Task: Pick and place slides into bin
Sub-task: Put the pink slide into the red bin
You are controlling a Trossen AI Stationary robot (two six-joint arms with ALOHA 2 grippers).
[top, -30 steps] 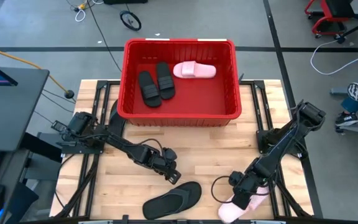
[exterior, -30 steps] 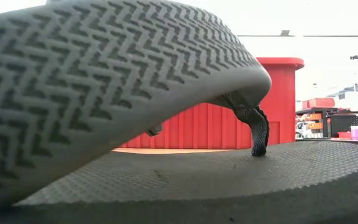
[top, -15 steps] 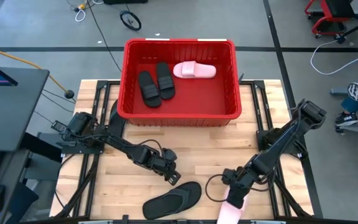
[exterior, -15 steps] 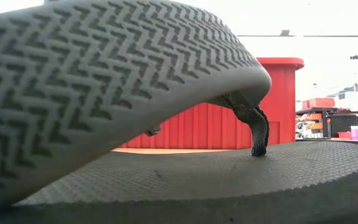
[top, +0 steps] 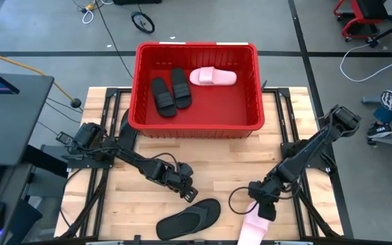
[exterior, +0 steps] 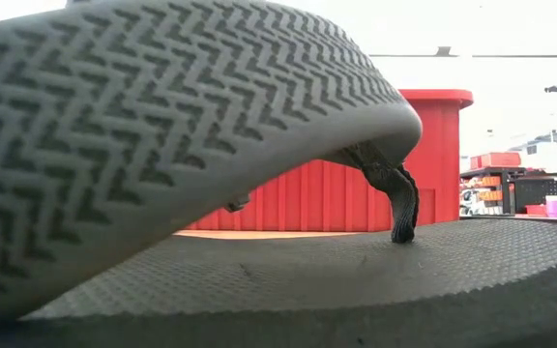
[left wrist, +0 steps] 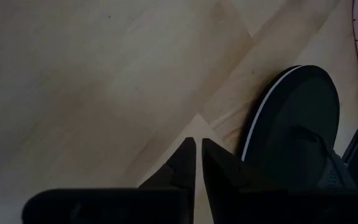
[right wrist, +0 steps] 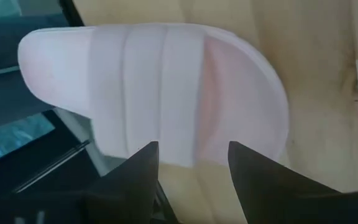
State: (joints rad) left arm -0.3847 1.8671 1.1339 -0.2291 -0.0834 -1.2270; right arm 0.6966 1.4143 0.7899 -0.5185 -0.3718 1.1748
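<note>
The right gripper (top: 263, 211) hangs with fingers spread, holding nothing, just above a pink slide (right wrist: 154, 99) at the table's (top: 250, 163) near edge. The left gripper (top: 188, 194), fingers pressed together and empty, rests beside the black flip-flop (top: 189, 218). Two black slides (top: 170, 92) and another pink one (top: 213, 76) lie in the bin (top: 196, 126).

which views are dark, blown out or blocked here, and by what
Low view: the black flip-flop sits right at the lens and fills most of the frame, with the room behind the red bin blown out white. Left wrist view: dim and shadowed, the left gripper a dark shape. Right wrist view: evenly lit, the pink slide soft-edged. High view: even light, nothing blocked.
</note>
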